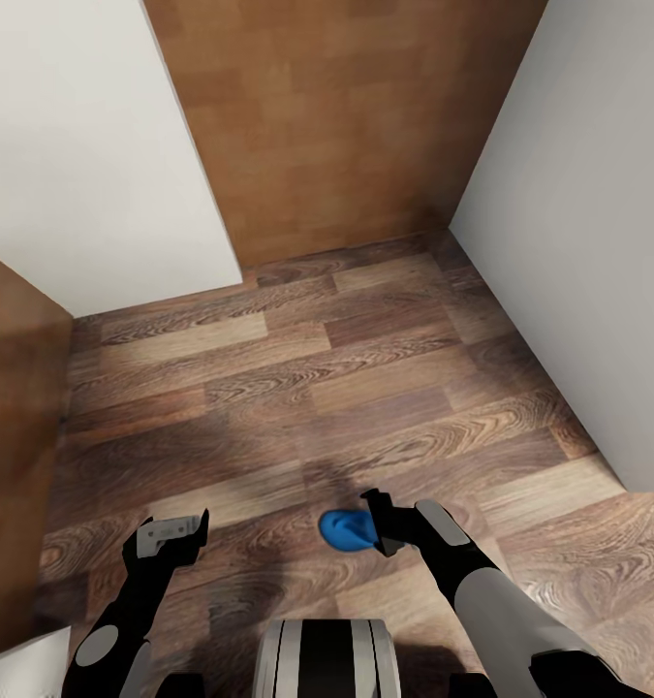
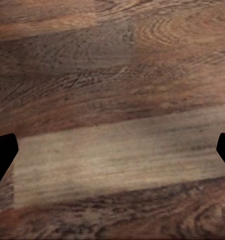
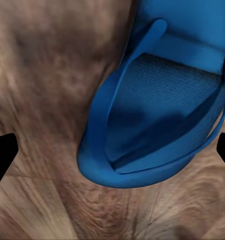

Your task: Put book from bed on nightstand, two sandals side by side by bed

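right gripper (image 1: 373,528): open over one blue sandal (image 1: 346,529), which projects from beneath its fingertips toward the robot's left and rests on the wood-plank floor (image 1: 365,388). right wrist view: sandal (image 3: 162,110) lies straight ahead between the two dark fingertips, strap loop and ribbed footbed turned to the camera, rounded end nearest, floor blurred behind. long axis: runs roughly across the gripper's line of reach, so as seen from the head camera it points across the robot's front, not away from it. judgement: not carrying now; placing it will call for lowering the sole flat and turning the long axis to match its partner.

left gripper (image 1: 171,535): fingers spread, nothing between them; left wrist view gives bare planks (image 2: 112,125) only, fingertips at the frame's sides. sits just left of the sandal's left end, near but apart; neither arm is in possession.

surroundings: plank floor bounded by a white wall (image 1: 598,242) on the right, a white wall panel (image 1: 84,145) on the left, brown wooden surface (image 1: 346,116) at the far end, another brown wooden face (image 1: 12,436) at the left edge. robot trunk (image 1: 327,659) at the near edge. a pale corner (image 1: 21,669) at the near left, too little to identify.
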Controlling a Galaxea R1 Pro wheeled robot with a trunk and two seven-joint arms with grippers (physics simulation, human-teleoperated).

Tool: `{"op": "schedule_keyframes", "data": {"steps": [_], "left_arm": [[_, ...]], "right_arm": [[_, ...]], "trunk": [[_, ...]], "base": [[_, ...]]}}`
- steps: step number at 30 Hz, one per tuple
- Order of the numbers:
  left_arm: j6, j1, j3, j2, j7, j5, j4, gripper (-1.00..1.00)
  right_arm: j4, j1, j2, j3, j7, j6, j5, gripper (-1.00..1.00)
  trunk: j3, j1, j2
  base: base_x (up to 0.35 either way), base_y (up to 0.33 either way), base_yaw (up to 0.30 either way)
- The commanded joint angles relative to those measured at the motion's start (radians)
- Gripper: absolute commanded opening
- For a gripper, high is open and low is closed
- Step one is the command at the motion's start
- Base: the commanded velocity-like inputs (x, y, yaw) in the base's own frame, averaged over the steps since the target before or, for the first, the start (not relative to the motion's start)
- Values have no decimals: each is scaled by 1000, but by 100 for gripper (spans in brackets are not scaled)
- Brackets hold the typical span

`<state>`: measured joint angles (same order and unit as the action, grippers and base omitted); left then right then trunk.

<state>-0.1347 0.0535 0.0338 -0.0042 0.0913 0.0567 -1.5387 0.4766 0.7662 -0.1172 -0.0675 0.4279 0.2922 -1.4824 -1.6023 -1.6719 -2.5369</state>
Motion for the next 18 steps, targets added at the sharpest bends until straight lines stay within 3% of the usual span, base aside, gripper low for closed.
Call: {"op": "schedule_keyframes", "data": {"steps": [1,18], "left_arm": [[-5,0,0,0,2,6,-1,100],[-5,0,1,0,2,8,-1,100]], "right_arm": [[2,0,1,-4,6,1,-4,100],[0,1,1,-5,6,0,-4,100]], "trunk": [[-1,0,0],[-1,0,0]], "base": [[-62,34,0],[-6,19,0]]}}
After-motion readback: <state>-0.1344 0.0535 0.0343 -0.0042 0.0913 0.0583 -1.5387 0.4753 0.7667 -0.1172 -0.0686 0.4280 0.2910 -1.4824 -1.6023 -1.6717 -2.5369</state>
